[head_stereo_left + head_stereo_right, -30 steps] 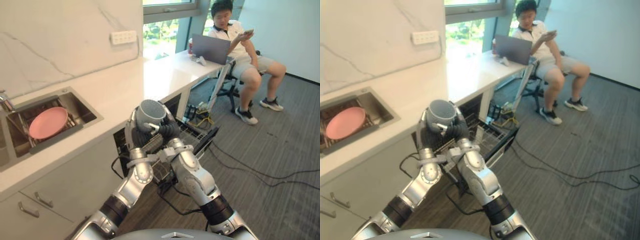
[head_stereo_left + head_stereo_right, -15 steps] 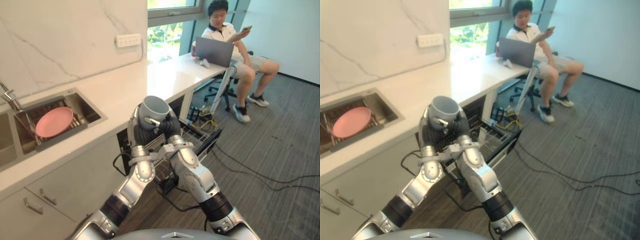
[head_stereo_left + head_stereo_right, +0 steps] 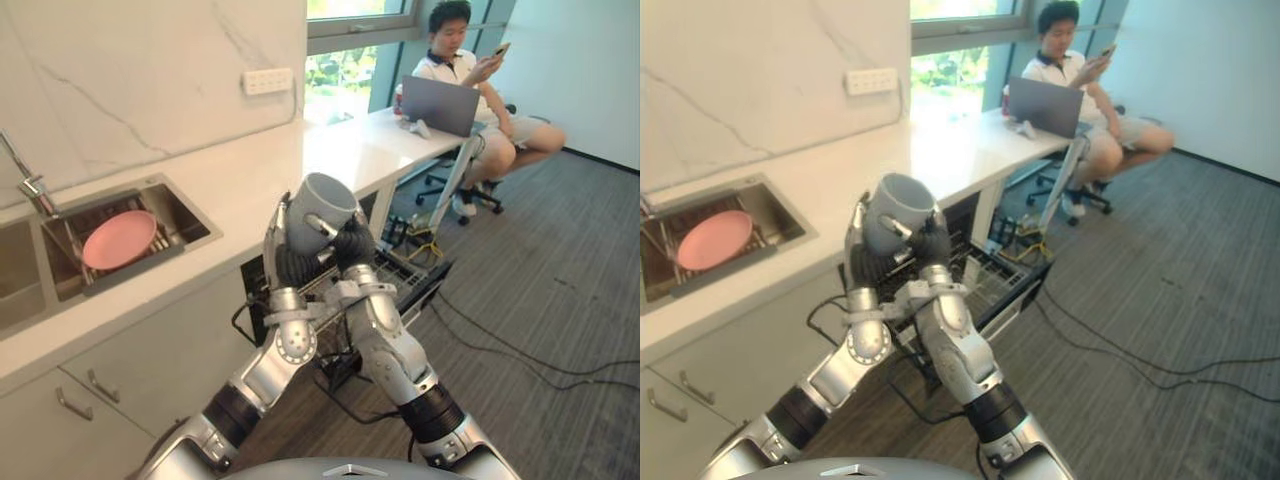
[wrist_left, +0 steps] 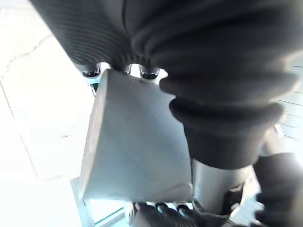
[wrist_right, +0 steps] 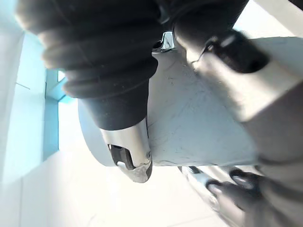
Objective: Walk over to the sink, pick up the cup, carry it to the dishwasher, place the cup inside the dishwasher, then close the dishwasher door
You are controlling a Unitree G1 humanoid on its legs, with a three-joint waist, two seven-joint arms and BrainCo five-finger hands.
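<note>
The left hand and right hand are clasping the grey cup in curled fingers above the open dishwasher, so the carry is probably ending and lowering it into the rack is coming next.

A pale grey cup, mouth up and slightly tilted, is clasped between the left hand and the right hand, near the open dishwasher, whose wire rack is pulled out.
</note>
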